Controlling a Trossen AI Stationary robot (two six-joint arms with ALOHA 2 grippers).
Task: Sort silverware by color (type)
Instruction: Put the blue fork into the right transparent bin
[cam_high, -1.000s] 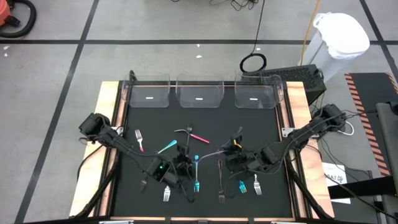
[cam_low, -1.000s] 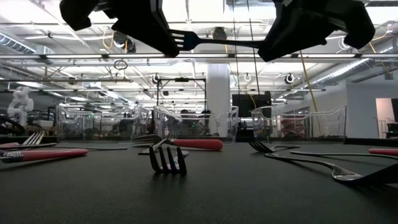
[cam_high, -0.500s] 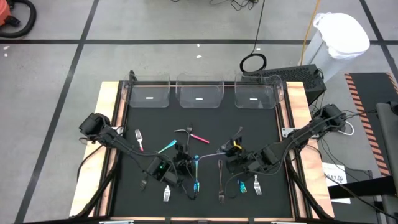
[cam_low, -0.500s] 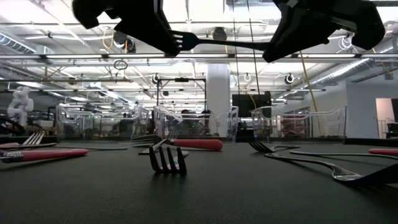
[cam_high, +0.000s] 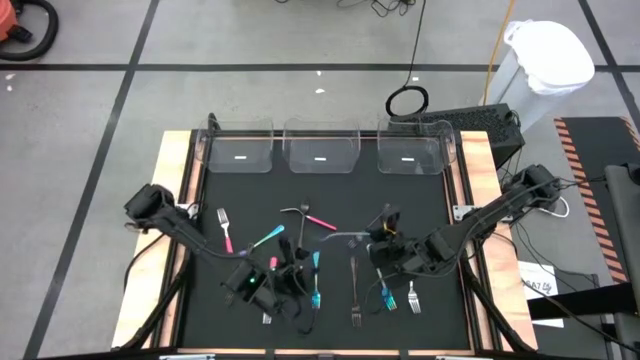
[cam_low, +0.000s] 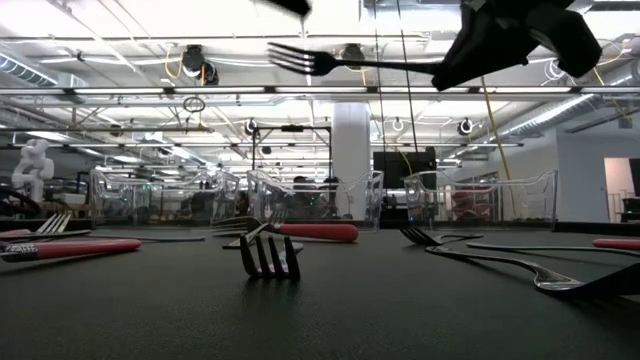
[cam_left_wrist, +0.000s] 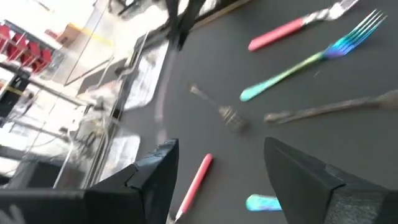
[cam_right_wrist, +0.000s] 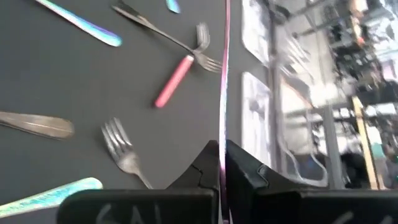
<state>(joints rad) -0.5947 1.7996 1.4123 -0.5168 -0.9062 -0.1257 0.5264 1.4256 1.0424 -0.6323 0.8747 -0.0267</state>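
Low view: right gripper (cam_low: 455, 72) fingers are clamping a fork (cam_low: 340, 62) aloft above the surface (cam_low: 330, 300), while left gripper (cam_high: 285, 282) fingers are standing apart, empty.

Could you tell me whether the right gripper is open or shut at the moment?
Shut: the right gripper pinches a fork edge-on, held in the air above the table.

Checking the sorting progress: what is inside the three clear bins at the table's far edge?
The three clear bins show only a white label each from above; no silverware is visible inside. Their front walls' reflections may hide little.
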